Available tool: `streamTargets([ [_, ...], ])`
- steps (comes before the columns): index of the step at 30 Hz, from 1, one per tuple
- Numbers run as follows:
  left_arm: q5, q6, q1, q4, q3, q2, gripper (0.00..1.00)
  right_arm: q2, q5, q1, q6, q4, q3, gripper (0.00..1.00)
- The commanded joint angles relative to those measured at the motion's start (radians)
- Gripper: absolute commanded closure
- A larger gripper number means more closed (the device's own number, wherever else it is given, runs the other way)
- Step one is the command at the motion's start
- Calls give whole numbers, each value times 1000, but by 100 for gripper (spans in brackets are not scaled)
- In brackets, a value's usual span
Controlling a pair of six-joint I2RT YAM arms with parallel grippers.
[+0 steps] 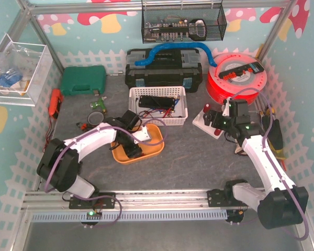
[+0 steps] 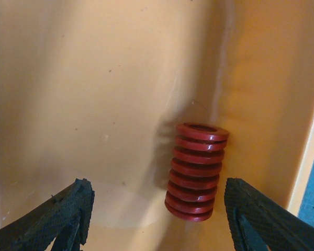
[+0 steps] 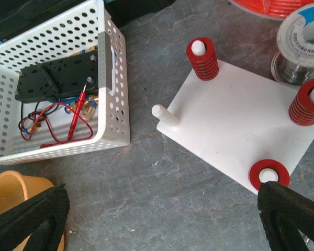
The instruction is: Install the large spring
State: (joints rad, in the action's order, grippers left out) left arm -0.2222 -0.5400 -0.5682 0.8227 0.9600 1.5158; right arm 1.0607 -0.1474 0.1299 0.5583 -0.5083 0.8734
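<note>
Left pincer point(image 2: 158, 212): down inside the orange tray point(image 2: 94, 94), open, black fingers point(image 2: 68, 209) spread wide, gripping nothing.
Large spring point(image 2: 195, 171): red, thick-coiled, on the tray floor, close by the fold where floor meets side wall; lying or standing, cannot tell from this angle.
Spring against pincer: right there between the two fingers, near end level with the fingertips, far end reaching out past them; well over toward the right-hand finger in the wrist view, a sliver of orange showing on that side, a broad gap on the other; touching neither finger.
Overhead view: pincer low by the front wall of the tray, tray sitting on the worktop point(image 3: 162, 172) just in front of the white basket point(image 3: 115, 104).
Right pincer point(image 3: 162, 219): wide open, holding nothing, hanging over the peg board point(image 3: 240, 130).
Peg board: white, flat on the worktop, a peg at each corner; red springs point(image 3: 202, 58) seated on three of them.
Bare peg point(image 3: 165, 115): plain white, at the corner nearest the basket.
Basket contents: a black box and red leads.
</note>
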Motion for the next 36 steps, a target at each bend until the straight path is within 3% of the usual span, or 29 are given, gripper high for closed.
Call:
streamTargets([
  [1,-25,-41,-20,7,1,26,29,1,-20,-5,13,20,-32,3],
  [21,208,-32,-20,-129,0,113,31,30,-2,-5,7,14,-3,3],
  [36,123,25,8,-92,-64,56,44,48,-2,-5,-3,20,6,3],
])
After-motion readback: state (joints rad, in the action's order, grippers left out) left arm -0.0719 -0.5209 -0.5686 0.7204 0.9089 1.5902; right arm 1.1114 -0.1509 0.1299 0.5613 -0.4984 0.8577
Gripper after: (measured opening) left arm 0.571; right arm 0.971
